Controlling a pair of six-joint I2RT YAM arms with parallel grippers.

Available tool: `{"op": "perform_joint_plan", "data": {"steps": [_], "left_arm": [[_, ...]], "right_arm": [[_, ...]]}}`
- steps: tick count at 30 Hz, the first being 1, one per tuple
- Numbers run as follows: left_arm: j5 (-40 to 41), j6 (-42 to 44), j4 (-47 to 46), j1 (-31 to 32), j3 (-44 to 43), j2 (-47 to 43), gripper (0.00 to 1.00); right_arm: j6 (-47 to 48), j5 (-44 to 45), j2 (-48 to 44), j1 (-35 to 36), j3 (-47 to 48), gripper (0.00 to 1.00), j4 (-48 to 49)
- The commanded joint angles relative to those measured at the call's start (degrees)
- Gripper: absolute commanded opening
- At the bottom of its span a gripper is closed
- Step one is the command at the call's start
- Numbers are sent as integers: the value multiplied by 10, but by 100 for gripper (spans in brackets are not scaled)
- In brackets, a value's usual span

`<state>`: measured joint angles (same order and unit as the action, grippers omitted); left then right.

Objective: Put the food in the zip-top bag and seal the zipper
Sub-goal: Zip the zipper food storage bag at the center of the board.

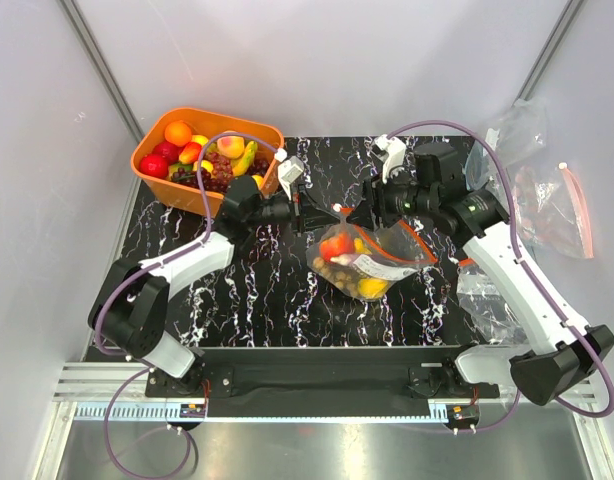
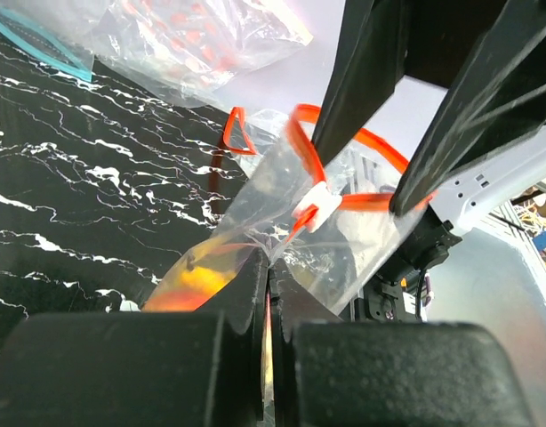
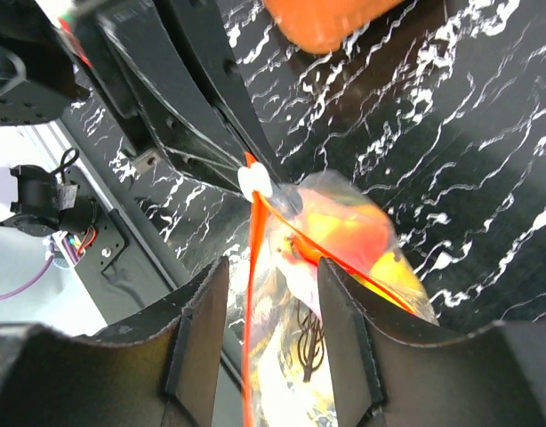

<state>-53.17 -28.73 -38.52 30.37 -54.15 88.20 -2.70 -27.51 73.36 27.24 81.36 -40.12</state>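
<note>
The zipper point(image 3: 252, 267) is clamped taut by the left end effector point(image 2: 268, 276) for sealing, and straddled by the parted right end effector point(image 3: 273, 271).

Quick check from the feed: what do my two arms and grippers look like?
The left arm and right arm have white links, black joints and a looping purple cable each. The left gripper and right gripper are black, each with two flat matte fingers.
</note>
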Motion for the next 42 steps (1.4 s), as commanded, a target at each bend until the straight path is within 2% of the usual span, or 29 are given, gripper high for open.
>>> {"op": "perform_joint_plan", "data": {"steps": [1, 12, 19, 24, 29, 35, 38, 42], "left_arm": [[-12, 25, -2, 2, -9, -29, 0], [-10, 60, 47, 9, -18, -37, 0], [-9, 72, 61, 9, -19, -43, 0], [-9, 76, 69, 9, -22, -43, 0], [-12, 77, 71, 9, -23, -41, 0], [-13, 75, 72, 9, -25, -42, 0], [-13, 72, 73, 8, -26, -42, 0], [-15, 71, 73, 9, -28, -43, 0]], "right_arm": [[24, -4, -15, 5, 40, 51, 30], [84, -40, 14, 9, 49, 59, 71], [113, -32, 45, 20, 53, 59, 72], [131, -40, 78, 39, 86, 59, 28], [140, -33, 83, 47, 87, 55, 20], [149, -33, 84, 52, 87, 56, 4], [153, -25, 81, 53, 84, 54, -3], [154, -17, 84, 53, 84, 40, -7]]}}
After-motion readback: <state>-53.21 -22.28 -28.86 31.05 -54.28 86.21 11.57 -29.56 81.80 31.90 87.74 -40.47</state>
